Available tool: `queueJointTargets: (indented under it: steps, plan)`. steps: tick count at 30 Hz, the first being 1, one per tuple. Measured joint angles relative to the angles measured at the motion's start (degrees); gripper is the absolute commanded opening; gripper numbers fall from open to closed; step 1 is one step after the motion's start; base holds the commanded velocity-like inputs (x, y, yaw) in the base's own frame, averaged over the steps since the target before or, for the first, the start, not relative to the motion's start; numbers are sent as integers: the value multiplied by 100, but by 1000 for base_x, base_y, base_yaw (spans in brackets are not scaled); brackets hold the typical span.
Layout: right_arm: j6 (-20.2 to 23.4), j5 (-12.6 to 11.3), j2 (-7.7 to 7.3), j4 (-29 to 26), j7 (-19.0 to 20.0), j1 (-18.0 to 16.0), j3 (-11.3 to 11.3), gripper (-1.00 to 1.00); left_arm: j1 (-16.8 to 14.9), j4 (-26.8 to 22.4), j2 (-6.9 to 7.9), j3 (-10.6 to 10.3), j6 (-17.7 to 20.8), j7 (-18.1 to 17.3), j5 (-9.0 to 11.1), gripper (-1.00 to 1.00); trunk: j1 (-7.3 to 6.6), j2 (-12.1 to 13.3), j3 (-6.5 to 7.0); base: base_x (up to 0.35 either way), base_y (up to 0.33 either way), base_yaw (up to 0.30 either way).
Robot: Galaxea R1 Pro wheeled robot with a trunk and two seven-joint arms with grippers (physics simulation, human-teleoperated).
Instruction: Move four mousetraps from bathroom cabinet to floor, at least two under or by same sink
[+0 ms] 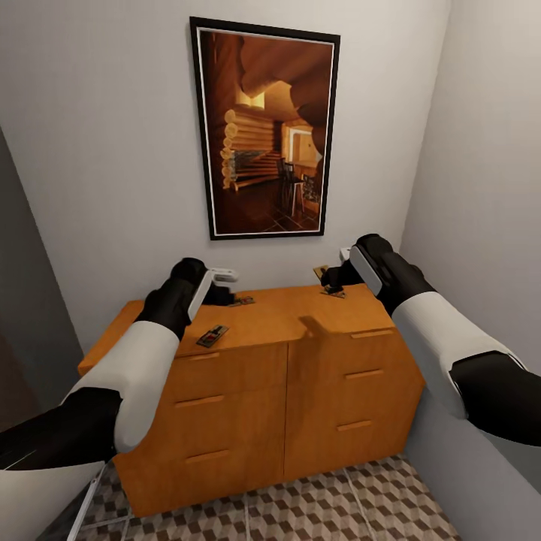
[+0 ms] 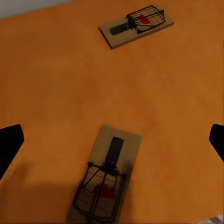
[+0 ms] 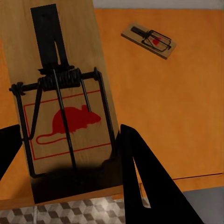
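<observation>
— wooden traps on the cabinet [image 1: 300,323] top: where exactly?
— one trap [image 1: 213,335] lies near the front edge on the left half, below the left gripper. another [image 1: 242,301] sits further back, near the wall. a third [image 1: 333,291] is at the right gripper [image 1: 330,279], towards the back right.
— what does the left wrist view give?
— two traps flat on the orange top, well apart. the near one [image 2: 105,179] lies between the dark fingertips [image 2: 9,142] at the picture's edges, red mark towards the camera. the far one [image 2: 136,25] lies at an angle close to the wall.
— so is the left gripper spread?
— yes, its fingers stand wide apart with nothing between them but the near trap lying below, untouched.
— and the right one?
— its wrist view has a large trap [image 3: 60,100] close up, red mouse outline and spring bar plain. one black finger [image 3: 144,179] overlaps the trap's edge, the other shows at the opposite side. whether they pinch the plate or only straddle it, i cannot tell. a second trap [image 3: 149,40] lies further off on the top.
— anything around the cabinet?
— cube-pattern floor [image 1: 330,507] in front, a framed picture [image 1: 264,131] of a log interior on the wall above.
</observation>
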Motion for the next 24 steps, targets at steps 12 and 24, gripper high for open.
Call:
queueJointTargets:
  steps: [12, 24]
  plan:
    - [0, 0, 0, 0, -18, 0, 4, -100, 0, 467, -32, 5, 0, -24, -327, 100, 0, 0, 0, 0, 0, 0]
    - [0, 1, 0, 0, 5, -3, 0, -100, 0, 836, -34, 5, 0, -23, -326, 100, 0, 0, 0, 0, 0, 0]
